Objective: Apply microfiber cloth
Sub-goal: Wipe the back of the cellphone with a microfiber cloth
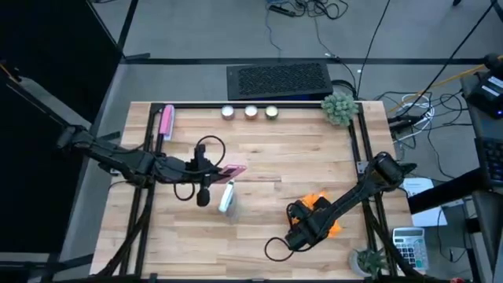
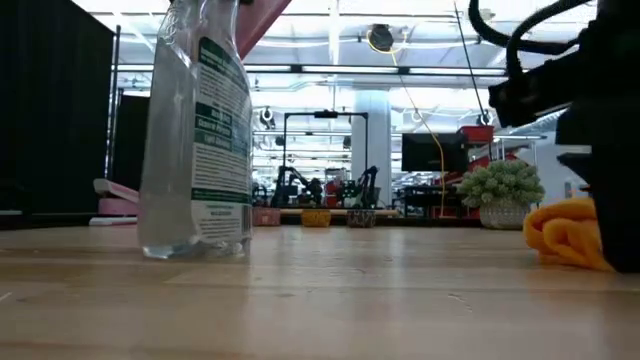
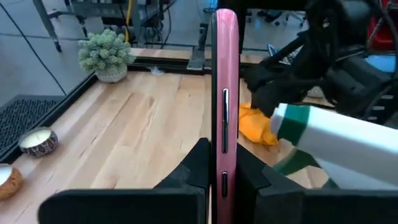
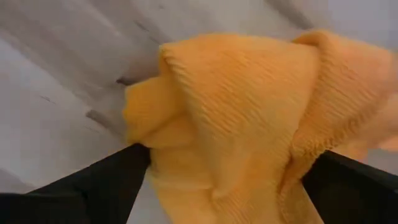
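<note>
While the right gripper [image 4: 227,168] is open around the bunched cloth [image 1: 324,212] on the table [image 1: 314,161], the left gripper [image 3: 222,177] clamps a pink phone [image 3: 225,93] beside the spray bottle [image 2: 195,130].

We take the spray bottle [image 1: 227,197] near the table's [image 1: 259,157] middle as our landmark. Just behind it the left gripper [image 1: 216,172] holds a phone [image 1: 233,171] on edge above the boards. Well to the bottle's right the microfiber cloth [image 1: 322,211] lies bunched on the table, the right gripper [image 1: 308,224] open around it. Behind the bottle, three candles [image 1: 250,112] line the far edge, with a potted plant [image 1: 339,108] at their right.
</note>
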